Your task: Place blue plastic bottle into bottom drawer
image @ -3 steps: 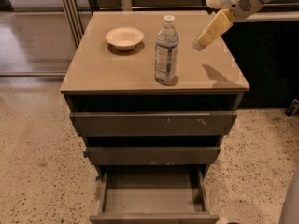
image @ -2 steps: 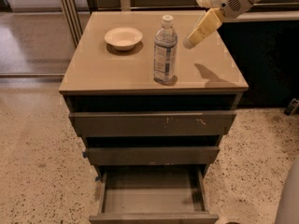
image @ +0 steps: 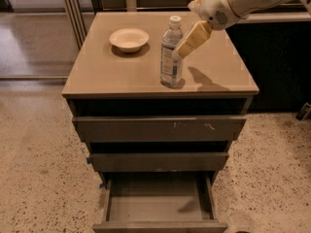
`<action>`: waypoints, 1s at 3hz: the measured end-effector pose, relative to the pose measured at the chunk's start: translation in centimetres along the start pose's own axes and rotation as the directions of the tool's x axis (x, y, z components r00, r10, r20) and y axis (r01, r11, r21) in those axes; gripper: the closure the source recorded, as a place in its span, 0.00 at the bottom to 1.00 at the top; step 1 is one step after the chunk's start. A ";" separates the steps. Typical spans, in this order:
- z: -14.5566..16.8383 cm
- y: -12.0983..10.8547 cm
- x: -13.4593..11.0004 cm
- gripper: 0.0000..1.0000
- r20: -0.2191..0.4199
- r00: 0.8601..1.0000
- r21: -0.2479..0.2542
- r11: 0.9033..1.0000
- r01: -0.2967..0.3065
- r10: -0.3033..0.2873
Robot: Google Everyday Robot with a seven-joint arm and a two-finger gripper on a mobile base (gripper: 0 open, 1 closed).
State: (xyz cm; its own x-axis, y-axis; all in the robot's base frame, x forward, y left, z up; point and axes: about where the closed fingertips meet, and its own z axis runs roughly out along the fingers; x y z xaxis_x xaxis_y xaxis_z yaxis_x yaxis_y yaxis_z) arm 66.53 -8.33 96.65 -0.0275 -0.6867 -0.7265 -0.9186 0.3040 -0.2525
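While bottom drawer stands open, tool has moved in beside blue plastic bottle; gripper open and empty.

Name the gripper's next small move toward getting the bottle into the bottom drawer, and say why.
Probably ease the gripper a little left until it straddles the blue plastic bottle, then grasp. The bottle stands upright on the cabinet top, not yet lifted, with the gripper at its upper right side. The bottom drawer is already open below.
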 end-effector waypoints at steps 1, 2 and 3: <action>2.0 0.6 0.2 0.00 -0.008 1.000 0.018 1.000 0.011 -0.011; 3.4 1.0 0.5 0.00 -0.015 1.000 0.021 1.000 0.011 -0.011; 4.7 1.0 0.9 0.14 -0.014 1.000 0.017 1.000 -0.002 0.002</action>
State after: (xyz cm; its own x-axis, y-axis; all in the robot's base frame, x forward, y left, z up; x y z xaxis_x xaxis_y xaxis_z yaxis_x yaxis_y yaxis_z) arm 67.39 -5.57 92.72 -0.0354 -0.6953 -0.7179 -0.9117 0.3166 -0.2617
